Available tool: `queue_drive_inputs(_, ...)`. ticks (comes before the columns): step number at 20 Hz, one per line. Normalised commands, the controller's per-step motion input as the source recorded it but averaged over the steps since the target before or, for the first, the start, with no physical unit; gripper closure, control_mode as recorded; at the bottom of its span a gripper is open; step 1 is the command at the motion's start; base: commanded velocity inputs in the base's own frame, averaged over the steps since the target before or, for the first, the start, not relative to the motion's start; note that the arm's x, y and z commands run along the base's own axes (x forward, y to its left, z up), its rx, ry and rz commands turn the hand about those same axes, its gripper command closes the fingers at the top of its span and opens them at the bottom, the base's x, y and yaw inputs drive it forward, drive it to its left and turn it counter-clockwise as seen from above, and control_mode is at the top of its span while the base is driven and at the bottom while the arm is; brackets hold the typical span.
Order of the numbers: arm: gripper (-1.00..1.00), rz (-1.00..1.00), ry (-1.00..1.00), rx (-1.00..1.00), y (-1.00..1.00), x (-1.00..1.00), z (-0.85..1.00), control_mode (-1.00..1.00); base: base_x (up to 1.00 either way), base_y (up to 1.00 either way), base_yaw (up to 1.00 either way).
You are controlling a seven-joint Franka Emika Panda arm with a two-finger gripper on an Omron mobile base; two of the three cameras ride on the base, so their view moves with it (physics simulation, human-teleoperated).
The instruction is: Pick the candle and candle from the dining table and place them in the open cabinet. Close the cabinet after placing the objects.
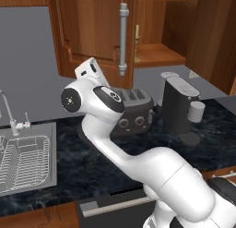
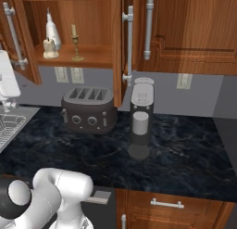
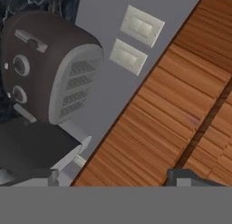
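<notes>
Step in hand: we judge the placing done, since both candles stand inside the open cabinet (image 2: 74,56); closing the doors is what remains.
Taper candle: we see the slim taper on its gold candlestick (image 2: 74,42) upright on the cabinet shelf, upper left of the right base view; in the left base view it peeks out beside the door edge, top centre.
Squat candle: the lumpy cream candle (image 2: 49,48) sits on the same shelf, left of the taper and just in front of a tall white bottle (image 2: 52,31).
Gripper: in the hand view the two dark fingertips of the gripper (image 3: 113,177) stand wide apart at the bottom edge with nothing between them; we take it as open and empty.
Doors: the right door (image 2: 118,42) stands edge-on toward us, its silver bar handle (image 2: 129,42) near the frame's top centre; the left door (image 2: 18,35) hangs open at the far left.
Next move: we judge the hand must get to the outer face of one door and swing it shut, then the other.
In the way: a dark toaster (image 2: 89,110) sits below the cabinet and a coffee machine (image 2: 140,119) under the right door's edge; the arm should pass above both.
Around: wall outlets (image 3: 136,39) in the hand view, and a sink with a rack (image 1: 25,160) at the left base view's left.
</notes>
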Motion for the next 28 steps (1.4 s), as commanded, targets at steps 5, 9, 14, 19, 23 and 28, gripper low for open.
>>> queue_drive_inputs(5,-1.0,0.03,-0.03,0.0,-0.41,0.37,0.02,-1.0,0.0,0.0,0.0)
queue_drive_inputs(9,-1.0,0.05,-0.02,0.0,-0.42,0.46,0.01,-1.0,0.0,0.0,0.0)
queue_drive_inputs(14,-1.0,0.07,-0.02,0.0,-0.44,0.5,0.0,-1.0,0.0,0.0,0.0)
queue_drive_inputs(19,-1.0,0.06,-0.01,0.0,-0.41,0.48,0.0,-1.0,0.0,0.0,0.0)
queue_drive_inputs(23,-1.0,0.07,0.0,0.0,-0.39,0.51,0.0,-1.0,0.0,0.0,0.0)
queue_drive_inputs(28,-1.0,0.07,0.0,0.0,-0.33,0.42,0.0,-1.0,0.0,0.0,0.0)
